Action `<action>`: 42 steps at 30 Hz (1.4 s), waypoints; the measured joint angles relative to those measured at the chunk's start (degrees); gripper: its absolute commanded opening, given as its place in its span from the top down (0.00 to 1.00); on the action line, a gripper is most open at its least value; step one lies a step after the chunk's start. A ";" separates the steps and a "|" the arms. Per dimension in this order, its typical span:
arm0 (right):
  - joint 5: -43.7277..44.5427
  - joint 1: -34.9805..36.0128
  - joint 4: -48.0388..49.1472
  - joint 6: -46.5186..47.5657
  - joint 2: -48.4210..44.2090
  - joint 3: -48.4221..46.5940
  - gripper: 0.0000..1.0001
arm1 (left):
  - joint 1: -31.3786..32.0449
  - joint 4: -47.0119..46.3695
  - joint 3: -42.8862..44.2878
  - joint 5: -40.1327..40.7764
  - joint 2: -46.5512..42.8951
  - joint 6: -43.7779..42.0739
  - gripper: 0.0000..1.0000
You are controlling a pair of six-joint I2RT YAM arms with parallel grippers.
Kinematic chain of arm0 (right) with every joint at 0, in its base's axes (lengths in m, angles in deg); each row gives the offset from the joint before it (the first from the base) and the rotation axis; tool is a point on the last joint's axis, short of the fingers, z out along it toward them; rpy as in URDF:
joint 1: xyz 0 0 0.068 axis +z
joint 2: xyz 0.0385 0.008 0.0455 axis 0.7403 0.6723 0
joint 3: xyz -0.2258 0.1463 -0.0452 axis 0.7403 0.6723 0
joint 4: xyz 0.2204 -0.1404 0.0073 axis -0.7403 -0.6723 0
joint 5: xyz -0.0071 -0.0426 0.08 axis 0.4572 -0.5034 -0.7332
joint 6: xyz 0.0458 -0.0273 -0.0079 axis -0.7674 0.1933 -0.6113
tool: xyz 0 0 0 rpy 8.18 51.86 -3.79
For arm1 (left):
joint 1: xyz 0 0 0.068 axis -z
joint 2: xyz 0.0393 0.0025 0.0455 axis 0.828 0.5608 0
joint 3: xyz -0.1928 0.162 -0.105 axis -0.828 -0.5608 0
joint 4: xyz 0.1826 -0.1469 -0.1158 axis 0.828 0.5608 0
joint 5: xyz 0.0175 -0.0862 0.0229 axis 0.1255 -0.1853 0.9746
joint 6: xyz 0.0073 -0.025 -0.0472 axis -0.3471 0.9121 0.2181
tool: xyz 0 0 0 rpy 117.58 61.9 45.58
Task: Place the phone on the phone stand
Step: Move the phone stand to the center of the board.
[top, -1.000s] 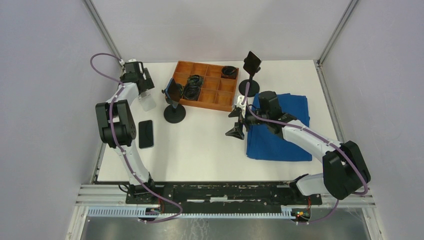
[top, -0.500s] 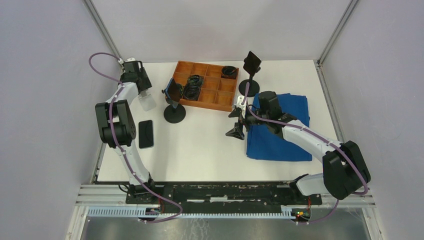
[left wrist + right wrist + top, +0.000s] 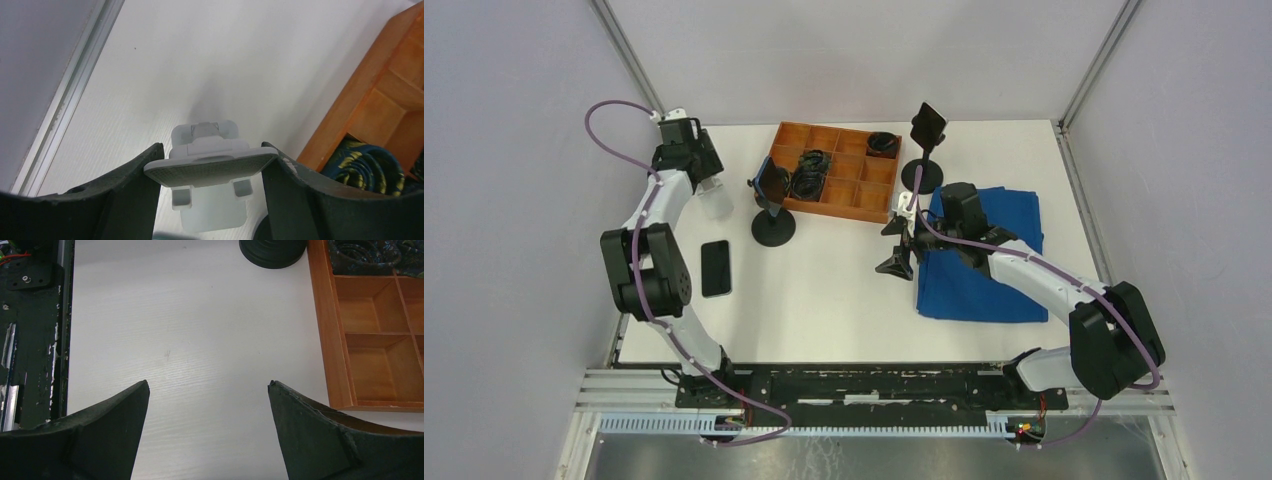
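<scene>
Pinching the white phone stand [image 3: 210,169] at ten o'clock on the table [image 3: 844,300], the left gripper [image 3: 707,182] likely wants it set ready, while the black phone [image 3: 715,268] lies flat at six o'clock from it and the right gripper [image 3: 898,246] waits with fingers apart, empty.

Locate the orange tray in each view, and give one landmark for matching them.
Top external: tray at back centre.
Left wrist: tray at the right edge, past the white stand.
Right wrist: tray on the right side.
Shared landmark: the coiled cable inside it.
</scene>
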 measured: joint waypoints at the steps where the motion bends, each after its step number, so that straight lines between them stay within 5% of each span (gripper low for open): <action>1: 0.00 -0.02 0.00 0.00 0.00 0.00 0.05 | 0.00 0.26 -0.59 -0.31 -1.57 0.00 0.77; 28: 0.13 -0.02 -0.22 0.37 -0.46 -0.02 0.04 | 0.55 9.46 -31.85 -21.31 -47.01 5.44 0.86; 42: 0.24 -0.07 -0.46 0.70 -0.46 -0.02 0.04 | 5.84 12.70 -40.02 -28.04 -56.68 11.98 0.87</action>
